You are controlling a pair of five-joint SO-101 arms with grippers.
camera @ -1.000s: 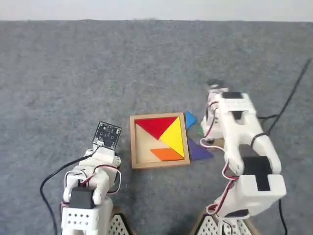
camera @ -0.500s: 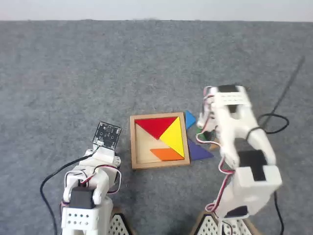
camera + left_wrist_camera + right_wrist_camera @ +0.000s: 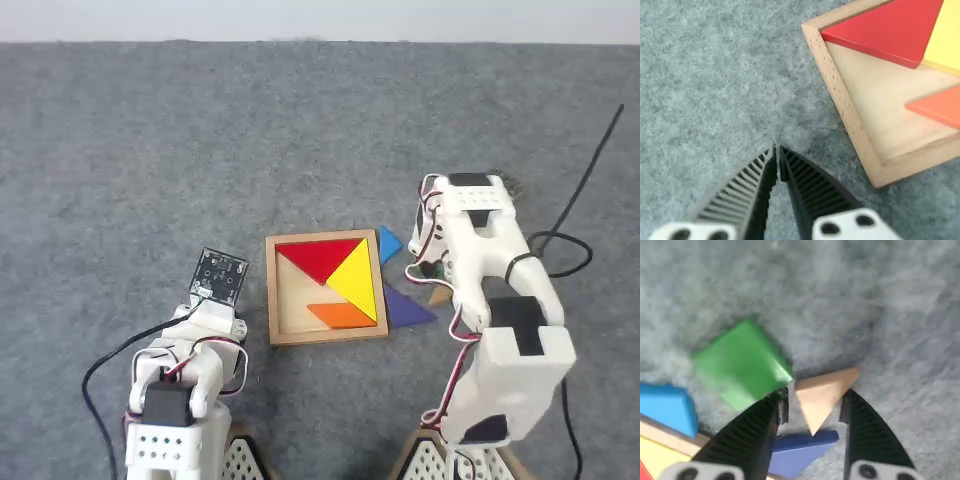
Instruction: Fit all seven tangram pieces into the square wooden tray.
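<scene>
The square wooden tray (image 3: 272, 290) holds a red triangle (image 3: 318, 258), a yellow triangle (image 3: 357, 277) and an orange piece (image 3: 338, 315). Right of it on the carpet lie a light blue piece (image 3: 388, 243) and a dark blue triangle (image 3: 408, 309). My right gripper (image 3: 814, 402) is open, its fingers on either side of a small tan triangle (image 3: 821, 394). A green square (image 3: 742, 364) touches one finger. My left gripper (image 3: 777, 152) is shut and empty, low over the carpet just off the tray's near left corner (image 3: 840, 107).
Grey carpet covers the whole table, with wide free room behind and to the left of the tray. The right arm's body (image 3: 480, 250) hangs over the loose pieces. A black cable (image 3: 585, 205) runs off to the right.
The right arm has swung and lowered its gripper onto the loose pieces right of the tray. The left arm and the pieces in the tray have not moved.
</scene>
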